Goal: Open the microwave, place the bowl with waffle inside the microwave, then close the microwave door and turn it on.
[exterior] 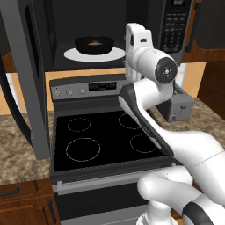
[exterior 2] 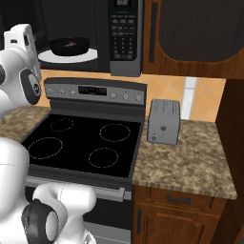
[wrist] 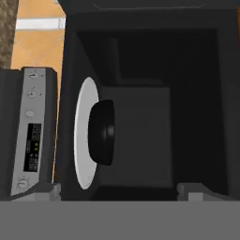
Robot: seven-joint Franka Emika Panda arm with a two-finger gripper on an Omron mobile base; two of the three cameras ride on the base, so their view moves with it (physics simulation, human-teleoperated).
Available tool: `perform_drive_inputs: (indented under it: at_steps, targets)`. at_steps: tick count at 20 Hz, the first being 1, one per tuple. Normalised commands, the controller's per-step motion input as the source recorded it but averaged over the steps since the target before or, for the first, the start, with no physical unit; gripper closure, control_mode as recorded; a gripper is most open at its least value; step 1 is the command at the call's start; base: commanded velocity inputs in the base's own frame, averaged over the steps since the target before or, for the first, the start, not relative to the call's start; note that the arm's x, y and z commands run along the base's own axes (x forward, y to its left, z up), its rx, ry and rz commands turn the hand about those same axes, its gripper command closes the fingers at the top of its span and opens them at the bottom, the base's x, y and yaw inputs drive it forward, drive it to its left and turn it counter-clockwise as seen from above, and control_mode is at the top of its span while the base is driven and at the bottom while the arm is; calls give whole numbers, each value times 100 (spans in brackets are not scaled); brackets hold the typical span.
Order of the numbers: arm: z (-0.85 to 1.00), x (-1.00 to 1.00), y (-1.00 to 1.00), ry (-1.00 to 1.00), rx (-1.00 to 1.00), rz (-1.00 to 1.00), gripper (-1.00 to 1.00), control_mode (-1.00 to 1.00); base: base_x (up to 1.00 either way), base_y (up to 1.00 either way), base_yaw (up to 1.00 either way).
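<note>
The microwave (exterior: pixel 145 13) hangs above the stove with its door (exterior: pixel 38 110) swung wide open to the left. Inside, the black bowl (exterior: pixel 94 44) sits on the white turntable plate (exterior: pixel 70 55), and the golden waffle (exterior: pixel 93 43) lies in the bowl. The right base view shows the bowl (exterior 2: pixel 70 45) beside the keypad strip (exterior 2: pixel 123 33). My hand (exterior: pixel 135 39) hovers just outside the cavity, to the right of the bowl. In the rolled hand view the bowl (wrist: pixel 102 132) stands on the plate (wrist: pixel 83 154), and my gripper (wrist: pixel 119 192) is open with nothing between its fingertips (wrist: pixel 47 190).
A black-topped stove (exterior: pixel 101 136) with a knob panel (exterior: pixel 83 90) lies below the microwave. A grey toaster (exterior 2: pixel 163 121) stands on the granite counter (exterior 2: pixel 190 162) to the right. The open door juts out over the left counter. Wooden cabinets (exterior 2: pixel 200 33) flank the microwave on the right.
</note>
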Motion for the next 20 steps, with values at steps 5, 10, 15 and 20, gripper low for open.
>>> perform_drive_inputs:
  at_steps: [5, 10, 15, 20]
  targets:
    - [-3, -98, 0, 23, -9, -3, -100, -100, 0, 0, 0]
    - [-31, -52, 1, 49, -34, -10, -100, -100, 0, 0, 0]
    - [-61, -55, -2, 8, -27, -7, -100, -100, 0, 0, 0]
    - [-68, -33, -1, -1, -25, -1, -100, -100, 0, 0, 0]
